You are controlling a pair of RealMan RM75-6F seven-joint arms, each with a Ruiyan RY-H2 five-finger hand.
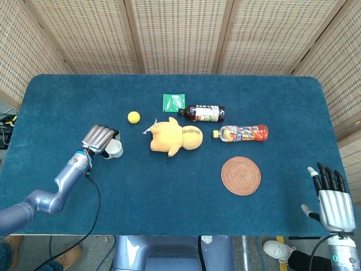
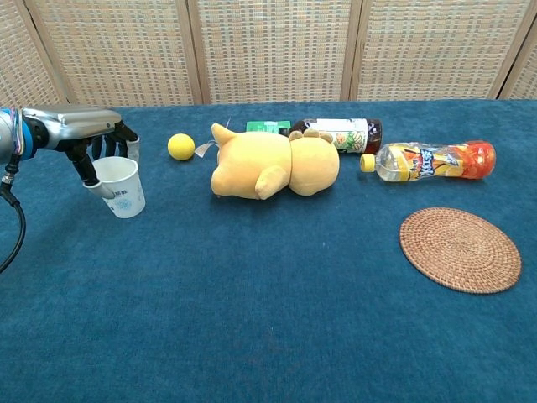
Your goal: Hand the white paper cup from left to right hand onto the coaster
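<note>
The white paper cup [image 2: 122, 186] stands upright on the blue table at the left, partly hidden in the head view, where only the cup's [image 1: 115, 149] right side shows. My left hand [image 2: 86, 136] is over and around it: the fingers curl down behind the rim and the thumb presses its left side. The hand [image 1: 98, 139] covers the cup's left side from above. The round woven coaster [image 1: 241, 175] lies bare at the right, also seen as the coaster [image 2: 460, 249] in the chest view. My right hand [image 1: 331, 200] hangs off the table's front right corner, fingers spread, holding nothing.
A yellow plush toy [image 2: 273, 164] lies mid-table, with a yellow ball [image 2: 180, 146] to its left. Behind it are a green packet [image 1: 173, 101] and a dark bottle [image 1: 203, 113] on its side. An orange drink bottle [image 2: 432, 159] lies beyond the coaster.
</note>
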